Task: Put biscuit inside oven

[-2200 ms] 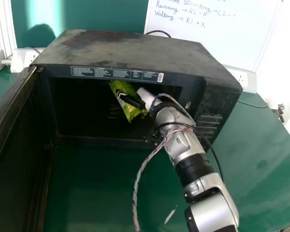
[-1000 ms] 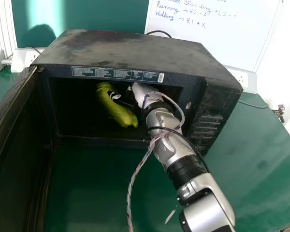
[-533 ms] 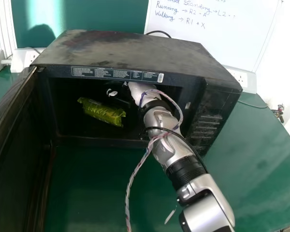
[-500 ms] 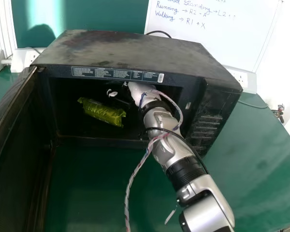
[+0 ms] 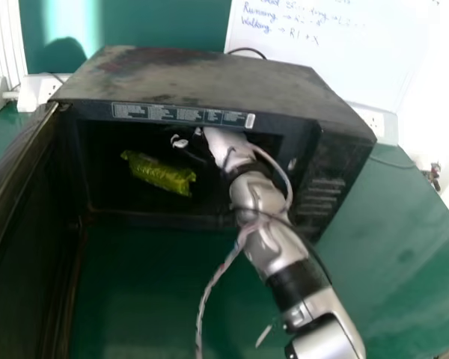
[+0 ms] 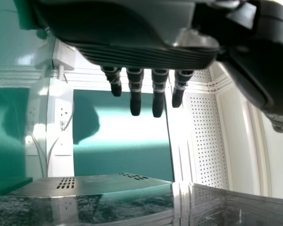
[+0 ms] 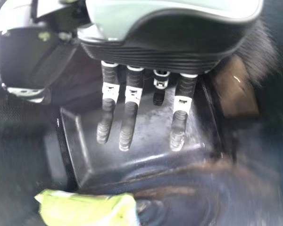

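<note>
Well, left fingers [image 6: 135, 101], right fingers [image 5: 180, 142] released; biscuit [image 5: 159, 173] inside oven [image 5: 194, 78], door [image 5: 26, 239] open, whiteboard [image 5: 329, 56] behind.

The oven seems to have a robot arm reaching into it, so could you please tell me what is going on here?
The robot is putting a biscuit packet in the oven. The packet lies inside, and the right hand is in there too, fingers extended and apart from it, holding nothing. The oven door stands open. The left hand, in the left wrist view, is open and takes no part.
</note>
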You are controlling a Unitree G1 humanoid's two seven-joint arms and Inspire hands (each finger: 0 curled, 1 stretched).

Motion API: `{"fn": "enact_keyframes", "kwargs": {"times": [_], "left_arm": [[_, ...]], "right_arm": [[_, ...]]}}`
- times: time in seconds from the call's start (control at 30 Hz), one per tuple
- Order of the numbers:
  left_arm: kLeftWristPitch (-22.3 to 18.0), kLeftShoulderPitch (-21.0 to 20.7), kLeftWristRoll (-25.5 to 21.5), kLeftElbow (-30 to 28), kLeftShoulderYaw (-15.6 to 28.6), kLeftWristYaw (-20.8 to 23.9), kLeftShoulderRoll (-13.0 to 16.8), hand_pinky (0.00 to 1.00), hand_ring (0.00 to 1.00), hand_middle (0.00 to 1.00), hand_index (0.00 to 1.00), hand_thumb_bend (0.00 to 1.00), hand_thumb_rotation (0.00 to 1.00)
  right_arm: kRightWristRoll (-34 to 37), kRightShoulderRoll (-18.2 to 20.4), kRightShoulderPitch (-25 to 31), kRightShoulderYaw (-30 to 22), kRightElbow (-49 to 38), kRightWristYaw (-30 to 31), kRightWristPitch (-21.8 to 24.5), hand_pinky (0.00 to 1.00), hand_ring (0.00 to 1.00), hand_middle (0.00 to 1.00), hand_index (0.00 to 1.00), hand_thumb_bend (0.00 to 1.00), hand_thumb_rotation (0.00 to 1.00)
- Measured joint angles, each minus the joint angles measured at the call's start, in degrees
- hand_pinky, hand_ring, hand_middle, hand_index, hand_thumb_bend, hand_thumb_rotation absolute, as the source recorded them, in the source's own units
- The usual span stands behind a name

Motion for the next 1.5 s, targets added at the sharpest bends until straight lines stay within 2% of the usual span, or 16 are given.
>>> {"fn": "enact_keyframes", "kwargs": {"times": [0.23,0.33,0.5,0.6,1.07,1.27,1.37,1.5], "left_arm": [[0.0,-0.2,0.0,0.1,0.0,0.0,0.0,1.0,0.91,0.93,0.99,1.0,1.0],[0.0,-0.2,0.0,0.2,0.0,-0.1,0.1,1.0,0.91,0.93,0.99,1.0,1.0],[0.0,-0.2,0.0,0.2,0.0,-0.1,0.1,0.99,0.91,0.93,1.0,1.0,1.0],[0.0,-0.2,-0.1,0.2,0.0,-0.3,0.1,1.0,0.91,0.93,1.0,1.0,1.0],[0.0,-0.3,-0.1,0.4,0.1,-0.6,0.3,0.99,0.91,0.93,0.99,1.0,1.0],[0.0,-0.3,-0.1,0.5,0.1,-0.6,0.3,1.0,0.91,0.93,1.0,1.0,1.0],[0.0,-0.3,-0.1,0.5,0.1,-0.6,0.3,1.0,0.91,0.93,0.99,1.0,1.0],[0.0,-0.5,-0.3,0.7,0.1,-0.8,0.3,1.0,0.91,0.93,1.0,1.0,1.0]], "right_arm": [[2.5,-0.2,8.8,-3.3,-9.2,-1.2,-0.2,0.3,0.38,0.48,0.64,0.78,0.31],[2.2,-1.2,12.2,-3.3,-13.6,-1.2,-0.7,0.36,0.47,0.58,0.71,0.79,0.37],[0.5,-2.2,16.5,-3.3,-20.2,0.0,1.3,0.47,0.62,0.72,0.77,0.79,0.38],[-0.2,-2.3,18.3,-3.3,-23.0,0.5,2.4,0.48,0.62,0.74,0.8,0.78,0.41],[-2.6,-4.7,25.4,-4.2,-35.2,4.6,4.3,0.59,0.73,0.8,0.83,0.68,0.52],[-1.7,-5.8,28.1,-6.2,-39.8,6.7,4.4,0.62,0.74,0.8,0.83,0.63,0.55],[-0.3,-5.9,29.8,-7.6,-41.8,6.9,3.9,0.64,0.75,0.79,0.81,0.62,0.6],[0.9,-6.3,32.2,-9.0,-44.3,7.0,3.1,0.61,0.73,0.78,0.81,0.61,0.65]]}}
